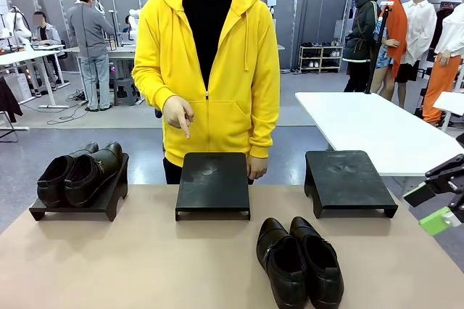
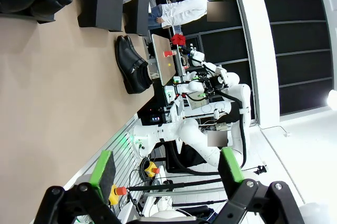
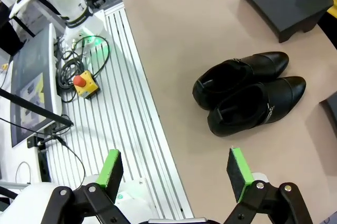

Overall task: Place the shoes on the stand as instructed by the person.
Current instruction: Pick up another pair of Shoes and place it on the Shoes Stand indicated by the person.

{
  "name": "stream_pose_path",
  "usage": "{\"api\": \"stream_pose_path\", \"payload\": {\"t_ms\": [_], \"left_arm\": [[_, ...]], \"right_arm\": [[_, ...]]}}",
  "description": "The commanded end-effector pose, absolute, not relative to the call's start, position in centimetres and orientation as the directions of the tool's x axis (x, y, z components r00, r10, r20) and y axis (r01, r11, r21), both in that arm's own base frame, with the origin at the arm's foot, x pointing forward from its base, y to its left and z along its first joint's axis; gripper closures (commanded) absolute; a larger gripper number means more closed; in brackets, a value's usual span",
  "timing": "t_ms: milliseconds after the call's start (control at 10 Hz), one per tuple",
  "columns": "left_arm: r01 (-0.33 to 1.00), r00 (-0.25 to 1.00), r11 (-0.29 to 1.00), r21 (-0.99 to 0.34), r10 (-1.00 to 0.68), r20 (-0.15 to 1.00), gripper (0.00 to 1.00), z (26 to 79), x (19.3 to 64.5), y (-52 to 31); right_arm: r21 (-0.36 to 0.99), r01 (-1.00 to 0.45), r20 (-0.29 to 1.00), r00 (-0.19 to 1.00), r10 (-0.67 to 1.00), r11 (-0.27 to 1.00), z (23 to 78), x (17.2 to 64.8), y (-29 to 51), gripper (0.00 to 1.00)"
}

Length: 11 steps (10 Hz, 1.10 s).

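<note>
The shoes (image 1: 78,175) of one pair are set on the left stand (image 1: 76,212), the other pair (image 1: 299,264) is seen unplaced on the near table (image 1: 109,265), the middle stand (image 1: 212,178) is pointed at by the person (image 1: 239,69), and the left gripper (image 2: 167,169) and right gripper (image 3: 175,171) are held wide open, empty.

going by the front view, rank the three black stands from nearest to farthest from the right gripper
1. The right stand, bare, sits just beside the right gripper.
2. The middle stand, bare, sits in front of the person.
3. The left stand, at the far left, holds a pair of shoes.
</note>
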<state>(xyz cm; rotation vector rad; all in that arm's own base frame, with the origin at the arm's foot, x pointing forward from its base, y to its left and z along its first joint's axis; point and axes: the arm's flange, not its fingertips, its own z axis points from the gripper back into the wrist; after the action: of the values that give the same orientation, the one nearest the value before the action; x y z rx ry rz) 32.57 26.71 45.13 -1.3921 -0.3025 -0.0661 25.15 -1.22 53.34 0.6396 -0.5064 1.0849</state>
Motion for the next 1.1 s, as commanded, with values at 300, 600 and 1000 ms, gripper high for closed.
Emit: {"api": "stream_pose_path", "payload": {"t_ms": [300,600,1000], "left_arm": [[0.237,0.954,0.184,-0.954,0.139,0.264,0.0,45.2,32.3,26.4],[0.237,0.954,0.184,-0.954,0.139,0.264,0.0,45.2,32.3,26.4],[0.237,0.954,0.184,-0.954,0.139,0.264,0.0,45.2,32.3,26.4]], "right_arm": [[0.232,-0.911,0.65,0.405,0.643,0.339,53.3,25.0,-1.2,0.0],[0.266,-0.9,0.599,0.435,0.672,0.346,53.6,26.2,1.8,0.0],[0.318,-0.861,0.466,0.507,0.725,0.397,53.3,30.9,7.5,0.0]]}}
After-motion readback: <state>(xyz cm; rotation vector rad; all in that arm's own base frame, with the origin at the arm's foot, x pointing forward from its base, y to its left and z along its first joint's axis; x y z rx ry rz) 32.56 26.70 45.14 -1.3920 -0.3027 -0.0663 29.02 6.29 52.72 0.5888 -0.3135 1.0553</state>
